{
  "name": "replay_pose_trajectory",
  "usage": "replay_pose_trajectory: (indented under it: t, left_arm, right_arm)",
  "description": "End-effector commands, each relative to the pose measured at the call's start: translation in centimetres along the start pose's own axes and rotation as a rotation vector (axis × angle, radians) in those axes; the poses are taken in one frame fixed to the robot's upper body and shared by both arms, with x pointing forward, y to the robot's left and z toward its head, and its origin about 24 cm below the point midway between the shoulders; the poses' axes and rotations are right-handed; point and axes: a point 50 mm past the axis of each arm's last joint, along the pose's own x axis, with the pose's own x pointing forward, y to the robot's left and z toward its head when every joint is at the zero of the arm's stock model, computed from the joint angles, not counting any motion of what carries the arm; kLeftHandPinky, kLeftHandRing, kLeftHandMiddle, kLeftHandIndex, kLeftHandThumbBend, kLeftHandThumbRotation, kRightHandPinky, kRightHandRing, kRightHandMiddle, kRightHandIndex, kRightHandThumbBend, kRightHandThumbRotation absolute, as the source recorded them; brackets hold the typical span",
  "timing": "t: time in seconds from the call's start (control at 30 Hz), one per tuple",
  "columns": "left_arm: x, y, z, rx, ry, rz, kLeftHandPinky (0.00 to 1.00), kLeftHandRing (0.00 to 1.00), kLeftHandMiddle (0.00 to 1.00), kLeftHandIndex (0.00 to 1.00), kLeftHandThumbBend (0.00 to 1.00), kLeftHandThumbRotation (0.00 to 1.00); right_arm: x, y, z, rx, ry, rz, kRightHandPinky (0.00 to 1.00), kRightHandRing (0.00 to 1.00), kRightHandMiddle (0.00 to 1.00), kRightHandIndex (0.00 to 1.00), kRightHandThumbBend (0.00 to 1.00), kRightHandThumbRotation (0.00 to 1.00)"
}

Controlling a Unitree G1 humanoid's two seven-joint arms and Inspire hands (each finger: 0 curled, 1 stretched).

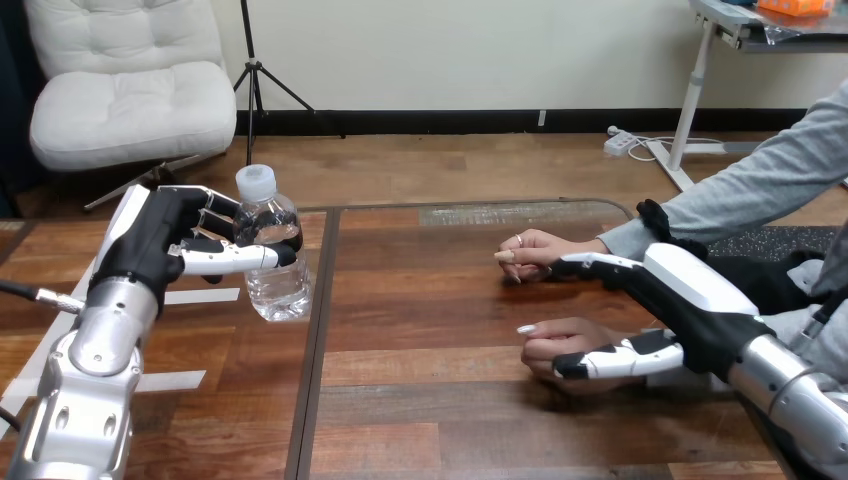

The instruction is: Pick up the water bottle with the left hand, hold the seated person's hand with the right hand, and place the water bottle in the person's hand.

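Wooden surface, robot at the near edge, person seated at the right.

Right hand: reached in toward the person's two hands. It is held above the person's hands, touching neither. It has not closed on either, so the hand-holding step is not yet done.

Left hand: fingers and thumb wrapped round the upper body of the water bottle, a firm-looking grasp.

Water bottle: at the left of the surface, by the seam between boards, well apart from the person's hands. It leans slightly, and its base is at or just above the wood; cannot tell which.

Progress, as judged: the grasp is made, the lift is barely begun if at all. The carry across to the right and the placing into the person's hand are not yet done.

Writing: none readable. The bottle is clear plastic with no label visible and a plain white cap. The white tape strips on the surface are blank.
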Motion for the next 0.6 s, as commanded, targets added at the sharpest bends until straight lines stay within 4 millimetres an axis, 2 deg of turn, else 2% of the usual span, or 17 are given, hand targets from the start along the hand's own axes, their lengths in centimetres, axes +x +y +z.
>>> replay_pose_trajectory:
  t: [0.0, 0.57]
  left_arm:
    - [-0.03, 2.03, 3.47, 0.001, -0.144, 0.066, 0.34, 0.39, 0.45, 0.44, 0.63, 0.00]
    - [-0.30, 2.11, 3.57, 0.012, -0.151, 0.063, 0.34, 0.39, 0.44, 0.44, 0.64, 0.00]
  right_arm:
    - [1.18, -2.77, 0.63, -0.052, -0.041, -0.071, 0.80, 0.85, 0.85, 0.84, 1.00, 0.69]
    - [0.61, -2.77, -0.25, -0.055, 0.000, -0.072, 0.81, 0.85, 0.85, 0.83, 1.00, 0.64]
